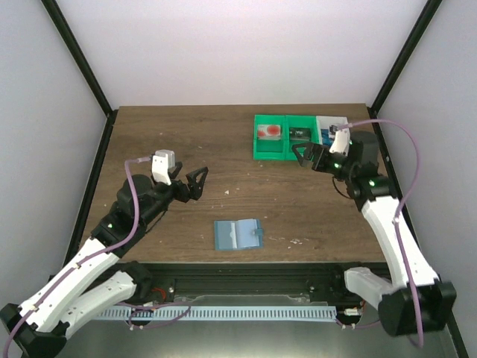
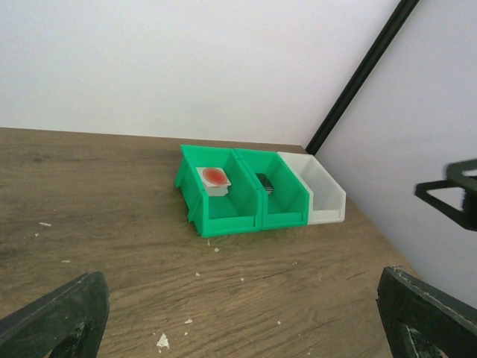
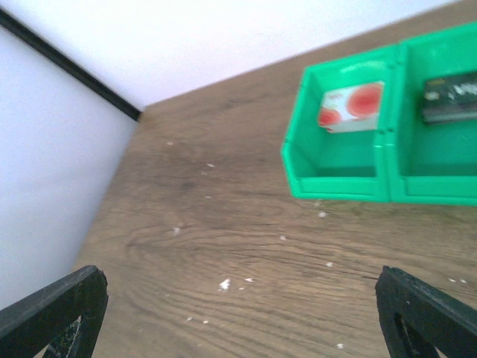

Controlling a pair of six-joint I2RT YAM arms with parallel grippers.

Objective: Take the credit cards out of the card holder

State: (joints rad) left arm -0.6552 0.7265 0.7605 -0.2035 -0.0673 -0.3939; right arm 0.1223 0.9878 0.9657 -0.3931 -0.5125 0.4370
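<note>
**Green, white and pale blue on brown wood**

The flat rectangular table [image 1: 179, 134] is mid-brown with darker wood grain, flecked with white crumbs. The flat bifold wallet [image 1: 237, 234] is light blue. One plastic bin [image 2: 223, 222] is bright green and so is its neighbour bin [image 2: 287, 219]; the third plastic bin [image 2: 328, 215] is white. The small white card [image 2: 214, 177] carries red blotches. The rectangular card [image 2: 267, 183] is dark grey.

Each arm, left arm [image 1: 71, 283] and right arm [image 1: 395, 239], has white shell links between black joints dotted with small green lights. A purple cable [image 1: 408, 145] loops along each. White camera blocks [image 1: 164, 162] sit behind chunky black fingers [image 2: 56, 321].
</note>
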